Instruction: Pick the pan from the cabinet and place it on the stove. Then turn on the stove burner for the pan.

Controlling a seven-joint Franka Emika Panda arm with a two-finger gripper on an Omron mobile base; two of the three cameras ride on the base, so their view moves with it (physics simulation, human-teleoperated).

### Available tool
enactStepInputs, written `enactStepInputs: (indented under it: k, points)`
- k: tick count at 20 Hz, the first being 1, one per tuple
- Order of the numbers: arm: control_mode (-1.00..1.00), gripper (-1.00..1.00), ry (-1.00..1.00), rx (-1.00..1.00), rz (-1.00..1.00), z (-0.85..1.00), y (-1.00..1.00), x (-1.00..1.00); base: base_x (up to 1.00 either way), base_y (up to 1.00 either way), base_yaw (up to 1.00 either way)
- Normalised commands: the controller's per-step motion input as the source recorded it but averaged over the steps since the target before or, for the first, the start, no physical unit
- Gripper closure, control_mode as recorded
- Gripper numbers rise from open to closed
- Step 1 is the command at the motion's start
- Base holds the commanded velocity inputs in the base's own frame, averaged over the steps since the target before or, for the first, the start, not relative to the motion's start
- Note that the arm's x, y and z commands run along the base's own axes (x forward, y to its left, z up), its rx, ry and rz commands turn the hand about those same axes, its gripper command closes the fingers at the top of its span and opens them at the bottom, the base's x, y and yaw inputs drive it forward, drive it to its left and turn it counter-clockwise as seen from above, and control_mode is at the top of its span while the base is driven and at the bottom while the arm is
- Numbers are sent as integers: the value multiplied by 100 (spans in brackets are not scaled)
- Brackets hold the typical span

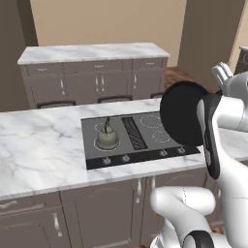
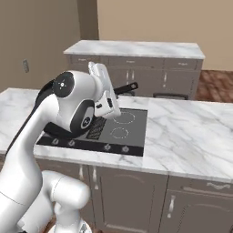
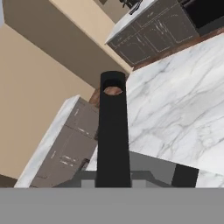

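The pan (image 1: 181,114), round and matte black, hung tilted at right of frame, its long handle (image 3: 113,131) clamped in the gripper (image 3: 131,180).

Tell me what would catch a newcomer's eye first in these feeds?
The black pan held up on edge in mid-air, over the right end of the stove, its handle running up from the shut claw in the hand view. Next, the olive-grey pot sitting on the stove's left front ring, and the white arm looming in the foreground.
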Motion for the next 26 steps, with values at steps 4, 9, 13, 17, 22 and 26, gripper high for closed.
enactStepInputs:
  k: [4,9,13,17,22,26]
  points:
    - [100,100,0,0,0,0,0,0,54,12,-19]
    - [100,100,0,0,0,0,0,0,30,9,-1]
    - [100,100,0,0,0,0,0,0,26,32,0]
    - [100,100,0,0,0,0,0,0,31,35,4]
    - [100,100,0,0,0,0,0,0,35,36,4]
    - [100,100,0,0,0,0,0,0,38,24,0]
